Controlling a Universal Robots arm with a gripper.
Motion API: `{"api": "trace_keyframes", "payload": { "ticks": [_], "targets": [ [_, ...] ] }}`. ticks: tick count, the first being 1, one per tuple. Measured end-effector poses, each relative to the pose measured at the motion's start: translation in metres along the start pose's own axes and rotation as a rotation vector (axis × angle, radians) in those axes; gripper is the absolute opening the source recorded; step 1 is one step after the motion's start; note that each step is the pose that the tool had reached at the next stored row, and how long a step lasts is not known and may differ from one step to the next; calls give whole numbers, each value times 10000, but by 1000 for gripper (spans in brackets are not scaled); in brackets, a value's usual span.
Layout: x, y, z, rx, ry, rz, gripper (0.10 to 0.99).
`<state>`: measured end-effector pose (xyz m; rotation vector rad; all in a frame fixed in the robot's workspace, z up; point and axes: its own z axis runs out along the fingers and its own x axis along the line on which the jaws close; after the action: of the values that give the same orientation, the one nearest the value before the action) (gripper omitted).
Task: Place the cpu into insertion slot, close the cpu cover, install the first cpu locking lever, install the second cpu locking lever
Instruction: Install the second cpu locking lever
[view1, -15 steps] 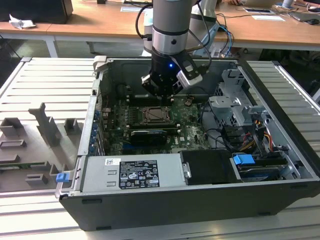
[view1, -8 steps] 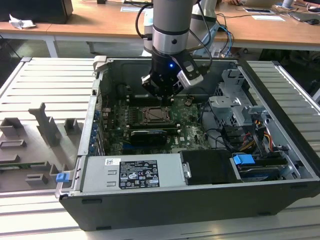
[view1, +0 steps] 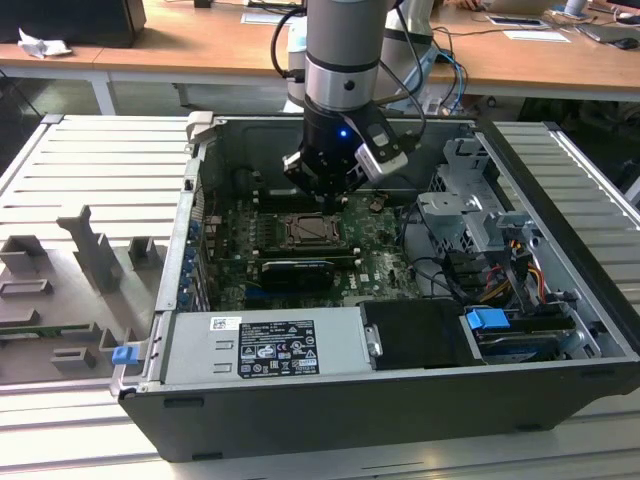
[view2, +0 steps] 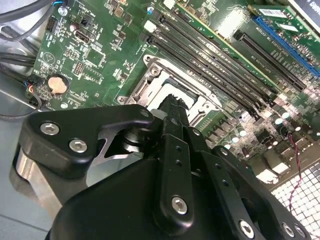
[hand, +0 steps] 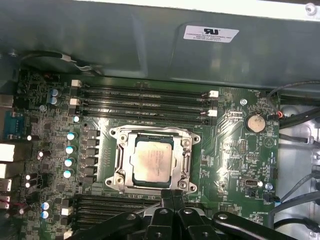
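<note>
1. The gripper (view1: 325, 195) hangs inside the open computer case (view1: 560, 300), just above the motherboard (view1: 375, 262) and at the far edge of the insertion slot (view1: 310, 232) in the exterior view.
2. In the first wrist view the two fingers (hand: 172, 200) stand pressed together, side by side, with no gap and nothing between them. Their tips sit at the edge of the socket frame.
3. In the second wrist view the closed fingertips (view2: 172, 107) point toward the insertion slot (view2: 170, 95) from directly beside it.
4. The cpu (hand: 154, 161) lies flat in the insertion slot (hand: 152, 162), pale face up. It is square, so it has no long axis; its edges run parallel to the socket rim.
5. The cpu cover (hand: 131, 162) lies down over the socket, and the chip face shows through its window.
6. The black memory slots (hand: 145, 102) run parallel to one side of the socket.
7. In the exterior view the grey power supply (view1: 265, 345) sits at the near wall of the case, well apart from the gripper.
8. A coin cell battery (hand: 256, 121) sits on the board, apart from the socket.
</note>
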<state>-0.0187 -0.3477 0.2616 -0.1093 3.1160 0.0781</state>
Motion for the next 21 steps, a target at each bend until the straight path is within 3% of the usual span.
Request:
{"api": "trace_keyframes", "payload": {
  "ticks": [11, 14, 16, 18, 21],
  "targets": [
    [3, -47, -2, -12, 14, -1, 106],
    [5, -69, 3, -29, 101, 5, 106],
    [7, -95, 13, -63, 119, 6, 106],
    [24, -135, 44, -207, 107, 10, 106],
    [92, -134, 75, -215, 110, 7, 106]
  ]
}}
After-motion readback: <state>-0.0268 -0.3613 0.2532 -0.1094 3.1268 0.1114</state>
